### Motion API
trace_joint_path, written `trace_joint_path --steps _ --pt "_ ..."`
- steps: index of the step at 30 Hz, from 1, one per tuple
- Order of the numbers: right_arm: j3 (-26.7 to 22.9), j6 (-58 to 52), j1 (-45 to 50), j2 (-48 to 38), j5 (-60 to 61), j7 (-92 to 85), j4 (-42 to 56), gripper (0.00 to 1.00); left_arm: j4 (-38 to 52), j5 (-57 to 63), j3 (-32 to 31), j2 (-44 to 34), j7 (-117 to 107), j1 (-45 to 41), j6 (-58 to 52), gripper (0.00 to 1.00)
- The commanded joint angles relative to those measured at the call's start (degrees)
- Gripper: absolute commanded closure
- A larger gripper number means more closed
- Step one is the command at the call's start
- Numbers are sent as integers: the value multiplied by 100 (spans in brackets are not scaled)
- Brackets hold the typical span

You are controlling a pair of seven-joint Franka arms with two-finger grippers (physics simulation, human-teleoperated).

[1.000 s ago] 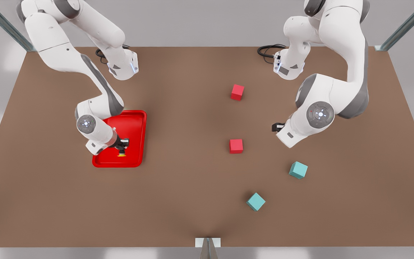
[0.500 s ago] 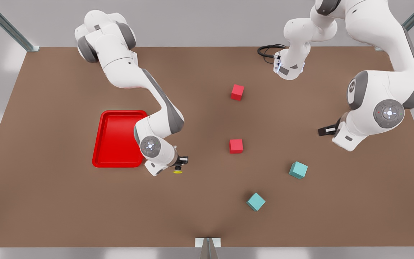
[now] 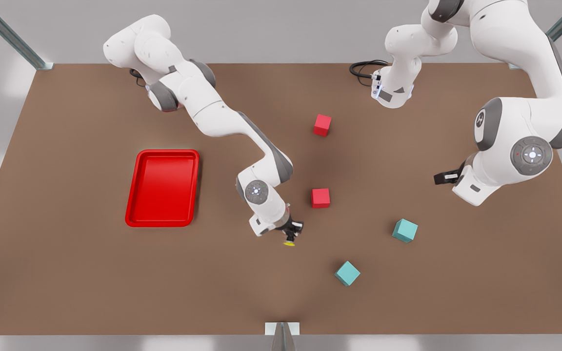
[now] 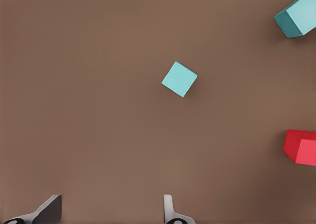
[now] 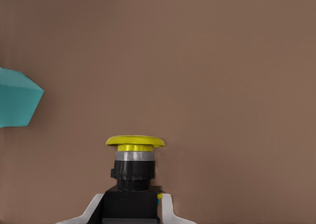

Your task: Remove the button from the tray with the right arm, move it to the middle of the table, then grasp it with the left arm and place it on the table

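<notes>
R gripper (image 3: 291,233) clamped on the button (image 3: 289,242), held above the table (image 3: 66,273) near its middle, just beside a red cube (image 3: 320,198), well clear of the tray (image 3: 163,188). L gripper (image 3: 440,178) waits on the front view's right, fingers (image 4: 170,211) apart, holding nothing

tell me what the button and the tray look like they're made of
The button, held in the right gripper: glossy yellow cap, probably plastic, over a silvery, metal-looking collar and a matte black body, likely plastic. The tray: bright red with soft highlights along its rounded rim, so probably moulded plastic, though painted metal is possible. Being renders, both are guesses.
</notes>
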Motion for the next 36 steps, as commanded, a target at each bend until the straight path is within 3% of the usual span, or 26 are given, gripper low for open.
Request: trace_joint_path --steps 1,9,10,11,16,18,21,23,24,27,30,32,33,36 --pt "17 1647 109 119 -16 2457 36 54 0 15 -20 -11 289 -18 17 0" --pt "482 1771 346 278 -7 3038 168 48 -9 15 -91 15 272 -9 17 0" --pt "562 1762 346 278 -7 3038 168 4 -9 15 -91 15 272 -9 35 0" --pt "562 1736 337 269 -7 3038 168 0 -9 15 -91 15 263 -9 26 0" --pt "553 1068 65 23 -7 3002 142 0 9 -12 -170 24 202 -27 52 0" --pt "931 233 -761 -846 -77 2142 -261 0 35 -47 -178 59 166 -360 219 0" --pt "1537 -390 -2412 -2849 -498 368 -2817 0 1255 -522 -214 814 -562 -1414 246 0" --pt "1502 -1331 -3652 -4503 -1210 -2225 -4840 0 1468 -522 -214 1043 -1011 -1969 474 0" --pt "1450 -1902 -4188 -4969 -1763 -3324 -5289 0 1468 -662 -214 1122 -1002 -2013 614 0" --pt "1511 -3379 -5516 -5391 -2459 -4187 -4393 0 1477 -671 -196 1500 -1003 -2180 1405 0" --pt "1749 -4469 -5526 -6094 -2415 -4187 -4297 0 1925 -636 -126 2098 -1011 -2127 1933 0" --pt "1713 -4628 -5560 -5770 -2397 -4424 -4025 0 2013 -636 6 2274 -1011 -2153 2329 0" --pt "1704 -4663 -5683 -5181 -2459 -4442 -3366 0 2180 -636 15 2379 -1003 -2145 2346 0" --pt "1757 -4628 -5763 -5031 -2424 -4328 -3092 0 2189 -645 41 2467 -1011 -2189 2452 0"
